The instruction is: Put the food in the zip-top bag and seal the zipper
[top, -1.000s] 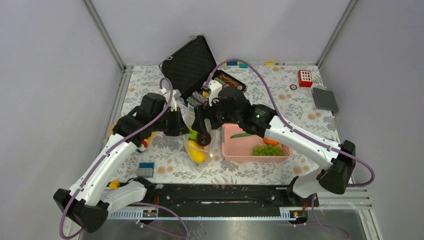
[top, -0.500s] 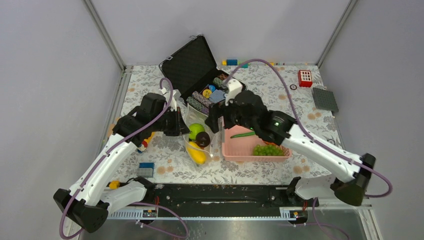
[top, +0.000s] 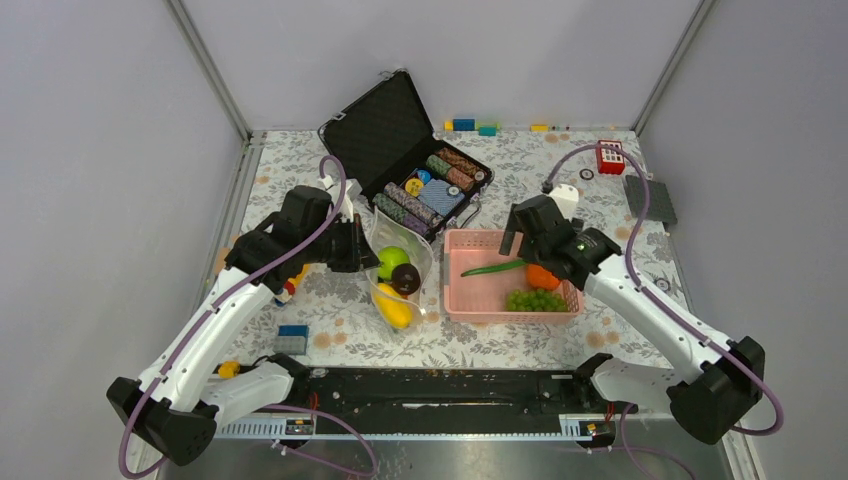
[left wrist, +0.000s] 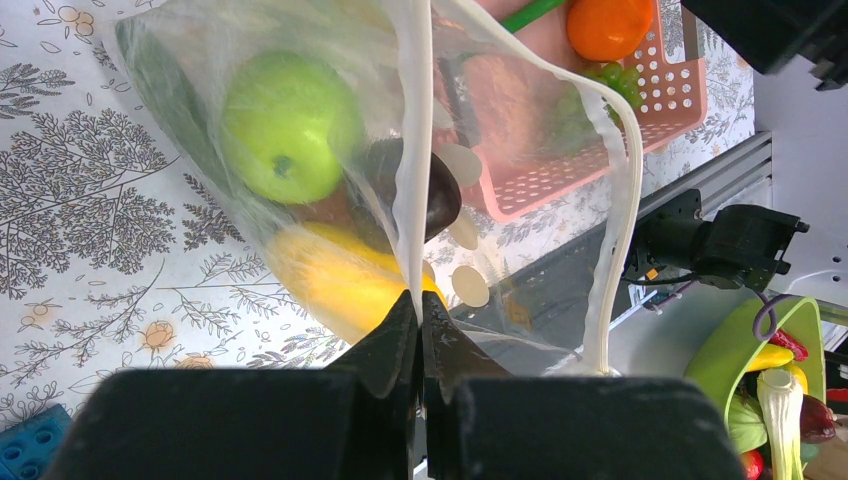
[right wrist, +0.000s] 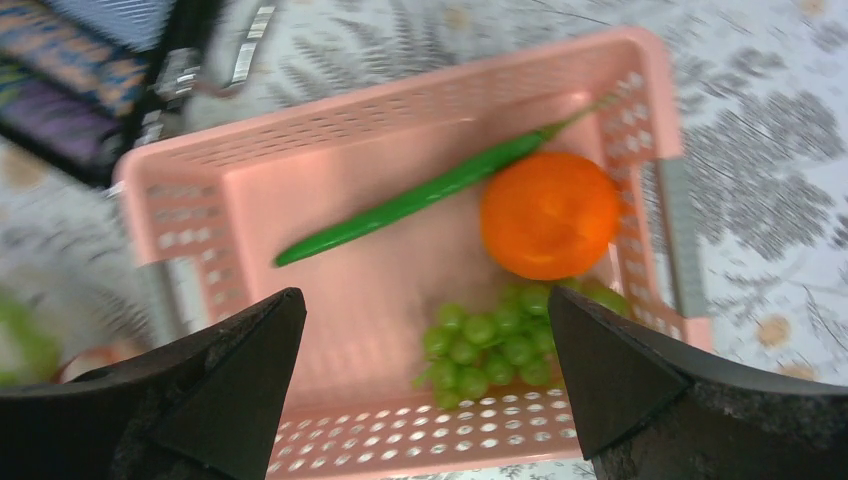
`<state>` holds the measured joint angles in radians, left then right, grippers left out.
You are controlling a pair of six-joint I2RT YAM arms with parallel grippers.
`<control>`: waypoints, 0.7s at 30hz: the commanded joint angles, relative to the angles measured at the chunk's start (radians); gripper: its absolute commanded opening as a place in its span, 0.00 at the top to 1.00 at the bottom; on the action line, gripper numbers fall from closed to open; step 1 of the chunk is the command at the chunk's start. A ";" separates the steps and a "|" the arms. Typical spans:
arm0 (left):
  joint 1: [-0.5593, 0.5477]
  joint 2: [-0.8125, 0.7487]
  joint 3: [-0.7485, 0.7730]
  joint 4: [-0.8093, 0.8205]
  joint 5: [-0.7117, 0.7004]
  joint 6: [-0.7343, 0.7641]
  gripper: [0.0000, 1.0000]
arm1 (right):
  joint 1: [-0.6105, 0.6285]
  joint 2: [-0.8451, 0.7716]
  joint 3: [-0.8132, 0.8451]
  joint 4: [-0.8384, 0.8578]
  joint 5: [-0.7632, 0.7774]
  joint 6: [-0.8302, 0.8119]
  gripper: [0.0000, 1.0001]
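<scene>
The polka-dot zip-top bag (top: pixel 412 262) lies open left of the pink basket (top: pixel 512 312). It holds a green apple (top: pixel 392 262), a dark round fruit (top: pixel 406 280) and a plump yellow fruit (top: pixel 394 306). My left gripper (left wrist: pixel 418 298) is shut on the bag's zipper (left wrist: pixel 413 150) strip and holds the mouth up. The other lip (left wrist: pixel 626 190) hangs apart. The apple (left wrist: pixel 285 125), dark fruit (left wrist: pixel 425 190) and yellow fruit show through the plastic. My right gripper (right wrist: pixel 425 305) is open and empty above the basket (right wrist: pixel 350 440), over the long green pod (right wrist: pixel 410 205), orange pumpkin (right wrist: pixel 548 214) and green grapes (right wrist: pixel 490 345).
An open black case with striped poker-chip rolls (top: pixel 420 190) stands behind the bag. A red block (top: pixel 610 156) and a grey plate (top: pixel 650 198) lie at the back right. A blue brick (top: pixel 292 338) lies at the front left. Small coloured blocks (top: pixel 475 126) sit at the back edge.
My right gripper has left the dark fruit in the bag and swung right, from over the bag to above the basket. The left arm has held still.
</scene>
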<state>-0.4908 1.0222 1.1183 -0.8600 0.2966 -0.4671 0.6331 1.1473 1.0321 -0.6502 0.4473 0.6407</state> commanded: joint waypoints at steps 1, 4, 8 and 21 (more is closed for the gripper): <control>0.004 -0.004 0.003 0.043 0.026 0.016 1.00 | -0.088 0.022 -0.044 -0.087 0.109 0.136 0.00; 0.005 -0.003 0.002 0.043 0.022 0.017 1.00 | -0.120 0.053 -0.078 -0.082 0.120 0.178 0.00; 0.005 0.000 0.000 0.044 0.024 0.016 1.00 | -0.157 0.104 -0.102 -0.077 0.111 0.210 0.00; 0.005 0.005 -0.001 0.044 0.035 0.019 1.00 | -0.215 0.177 -0.208 0.078 0.055 0.305 0.00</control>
<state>-0.4908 1.0233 1.1183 -0.8600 0.2966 -0.4667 0.4366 1.2984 0.8368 -0.6388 0.5030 0.8932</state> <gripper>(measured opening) 0.010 0.994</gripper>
